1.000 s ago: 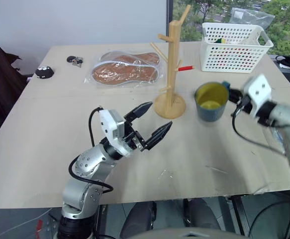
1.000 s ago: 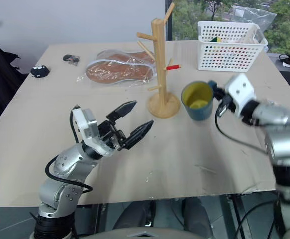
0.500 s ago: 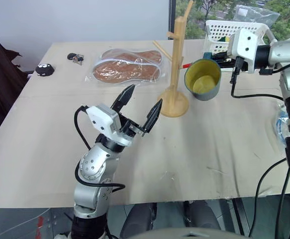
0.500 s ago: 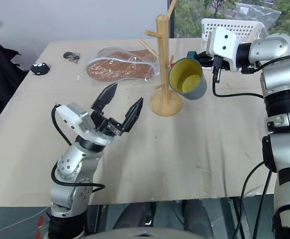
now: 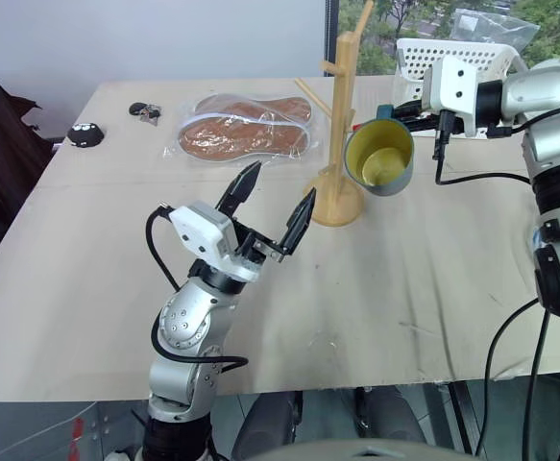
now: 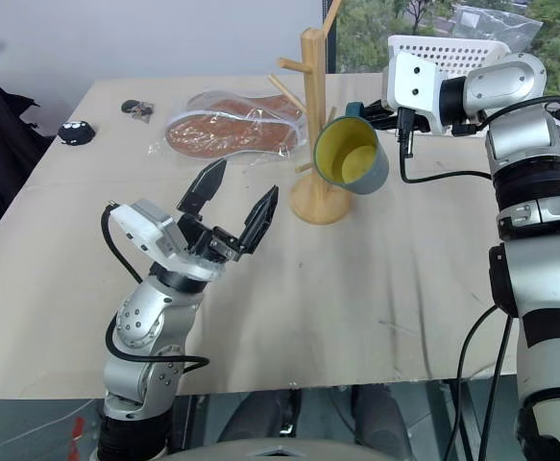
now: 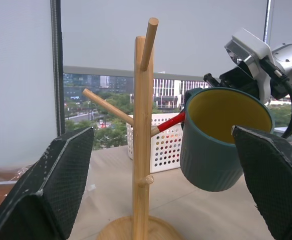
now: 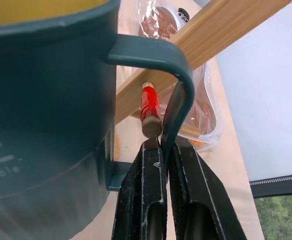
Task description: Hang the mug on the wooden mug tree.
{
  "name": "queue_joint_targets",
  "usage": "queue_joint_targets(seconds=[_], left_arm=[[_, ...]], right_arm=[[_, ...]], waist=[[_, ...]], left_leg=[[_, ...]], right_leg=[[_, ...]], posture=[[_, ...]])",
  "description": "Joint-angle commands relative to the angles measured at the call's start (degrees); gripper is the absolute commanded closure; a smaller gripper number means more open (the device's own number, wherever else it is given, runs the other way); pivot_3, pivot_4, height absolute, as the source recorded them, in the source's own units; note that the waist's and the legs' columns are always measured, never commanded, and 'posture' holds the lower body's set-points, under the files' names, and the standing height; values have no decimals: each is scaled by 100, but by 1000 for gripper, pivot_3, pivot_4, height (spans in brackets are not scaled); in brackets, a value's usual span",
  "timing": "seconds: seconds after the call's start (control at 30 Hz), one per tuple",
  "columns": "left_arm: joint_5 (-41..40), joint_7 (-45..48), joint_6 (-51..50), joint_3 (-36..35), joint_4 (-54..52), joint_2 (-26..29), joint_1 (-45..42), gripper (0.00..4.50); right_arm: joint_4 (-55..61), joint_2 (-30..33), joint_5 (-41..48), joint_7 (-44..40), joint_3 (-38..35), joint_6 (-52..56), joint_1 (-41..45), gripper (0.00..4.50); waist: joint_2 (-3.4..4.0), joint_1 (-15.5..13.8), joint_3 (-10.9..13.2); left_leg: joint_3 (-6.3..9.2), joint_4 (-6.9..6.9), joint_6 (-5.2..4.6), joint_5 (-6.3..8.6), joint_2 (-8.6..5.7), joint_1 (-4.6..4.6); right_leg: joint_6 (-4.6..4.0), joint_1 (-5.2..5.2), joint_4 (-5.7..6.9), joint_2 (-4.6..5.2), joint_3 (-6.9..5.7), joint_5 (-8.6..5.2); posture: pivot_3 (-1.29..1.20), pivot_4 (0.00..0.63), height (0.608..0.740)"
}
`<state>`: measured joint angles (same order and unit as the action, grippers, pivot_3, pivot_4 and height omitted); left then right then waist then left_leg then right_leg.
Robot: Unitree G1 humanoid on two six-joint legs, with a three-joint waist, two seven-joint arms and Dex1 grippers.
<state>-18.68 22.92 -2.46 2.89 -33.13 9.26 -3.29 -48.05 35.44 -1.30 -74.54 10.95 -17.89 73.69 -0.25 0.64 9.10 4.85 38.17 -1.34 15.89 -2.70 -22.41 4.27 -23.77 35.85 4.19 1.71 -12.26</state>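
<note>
Windowed room, cardboard-topped table (image 5: 433, 288) | left gripper (image 5: 272, 206) jaws spread, empty | right gripper (image 8: 165, 150) jaws pinching mug (image 5: 380, 158) handle

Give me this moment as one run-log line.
right gripper: shut on handle of teal-blue ceramic mug | mug: airborne, handle at red-tipped peg of light-wood mug tree, not hung | left gripper: open, empty

Mug beside the mug tree

The mug (image 5: 380, 158) hangs just right of the wooden mug tree (image 5: 340, 115); a basket (image 5: 472, 60) stands behind, a wrapped packet (image 5: 244, 134) left.
</note>
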Motion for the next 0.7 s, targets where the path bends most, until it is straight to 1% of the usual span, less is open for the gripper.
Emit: queue_joint_targets(seconds=[0.03, 0.1, 0.13, 0.2, 0.23, 0.27, 0.3, 0.4, 0.47, 0.53, 0.6, 0.63, 0.7], left_arm=[[-65, 37, 67, 38, -117, 39, -104, 0], [-80, 27, 29, 33, -125, 62, -144, 0], [-87, 21, 9, 32, -129, 71, -166, 0], [-97, 12, -21, 34, -146, 86, -187, 0], [-102, 6, -35, 36, -153, 91, -196, 0], [-108, 0, -54, 40, -160, 96, -208, 0], [-111, -4, -70, 45, -165, 99, -218, 0], [-130, -5, -126, 58, -208, 124, -212, 0], [-143, 1, -178, 55, -233, 162, -193, 0], [-153, 24, -288, 21, -252, 256, -122, 0], [-223, 87, -474, -26, -234, 408, 68, 0], [-245, 123, -578, -40, -204, 501, 180, 0], [-208, 180, -759, -107, -92, 727, 481, 0]], right_arm=[[-90, 1, -121, 205, -66, -67, 329, 4465], [-155, -18, -166, 207, -71, -88, 355, 4465], [-178, -21, -184, 198, -75, -98, 364, 4046], [-185, -12, -206, 191, -89, -84, 364, 3648], [-201, -1, -224, 239, -107, -63, 374, 3222], [-234, 17, -236, 281, -129, -49, 393, 2666], [-267, 48, -249, 308, -147, -32, 410, 2298], [-301, 178, -191, 367, -263, 118, 400, 758], [-273, 272, -130, 394, -345, 221, 337, 27], [-113, 395, 29, 375, -488, 409, 119, 27], [387, 455, 392, 352, -754, 906, -357, 27], [769, 468, 618, 331, -895, 1256, -672, 27], [1986, 368, 1304, 517, -1294, 2317, -1624, 27]], waist=[[1, 2, 0], [1, 4, 0], [1, 4, 0], [1, 7, 0], [1, 7, 0], [1, 7, 0], [1, 5, 0], [1, 0, 0], [1, 0, 0], [1, -8, 0], [-1, -11, -1], [0, -7, -2], [-2, -7, -3]], left_leg=[[0, 0, 0, 0, 0, 0], [-1, 0, 0, 0, -1, 0], [0, 0, 0, 0, -1, 0], [-1, -1, 0, 0, -1, 0], [0, -1, 0, 0, 0, -1], [-1, -1, 0, 0, -1, -1], [0, 0, 0, 0, -1, -1], [0, 0, 0, 0, -1, -1], [0, 0, 0, 0, -1, -1], [3, 0, 0, 0, -2, -3], [4, 0, 0, 0, -2, -4], [6, -1, 0, 0, -1, -4], [5, -5, 0, 1, 1, -5]], right_leg=[[0, 0, 0, 0, 0, 0], [0, -1, 0, 0, 1, 0], [0, -1, 0, -1, 0, 0], [0, -1, 0, -1, 0, 0], [0, -1, 0, -1, 0, 0], [0, -1, 0, -1, 1, 0], [0, -1, 0, -1, 1, 0], [0, -1, 1, -1, 0, 0], [0, -1, 1, 0, 0, 0], [0, -1, 0, 0, -2, 0], [0, -2, -1, 0, -3, 0], [-1, 0, -3, 0, -5, 0], [-1, -1, -3, 1, -2, 0]], posture=[[0, 150, 740], [0, 150, 740], [0, 150, 740], [0, 150, 740], [0, 150, 740], [0, 150, 740], [0, 150, 740], [0, 150, 740], [0, 150, 740], [0, 150, 740], [0, 150, 740], [0, 150, 740], [0, 150, 740]])
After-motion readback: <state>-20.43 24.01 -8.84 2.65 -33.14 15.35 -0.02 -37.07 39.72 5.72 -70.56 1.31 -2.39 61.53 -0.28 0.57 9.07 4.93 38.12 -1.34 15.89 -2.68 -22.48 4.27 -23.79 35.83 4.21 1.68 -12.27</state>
